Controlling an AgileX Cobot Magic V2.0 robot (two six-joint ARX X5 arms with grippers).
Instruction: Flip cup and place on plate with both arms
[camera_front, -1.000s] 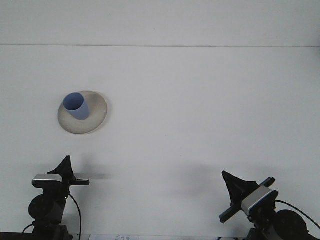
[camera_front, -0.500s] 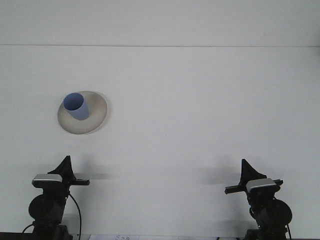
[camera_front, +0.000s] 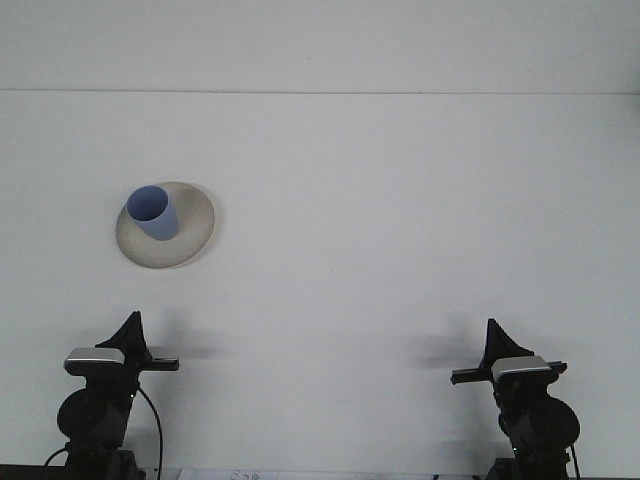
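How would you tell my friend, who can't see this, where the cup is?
Look at the big white table, then at its left half, a little way beyond the left gripper. A round, pale plate lies there, and the cup stands on its left part with its mouth up. It is the only blue thing in sight.

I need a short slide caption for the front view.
Blue cup upright on plate; both grippers parked low.

plain white table (camera_front: 400, 250), a thin seam line across its far edge
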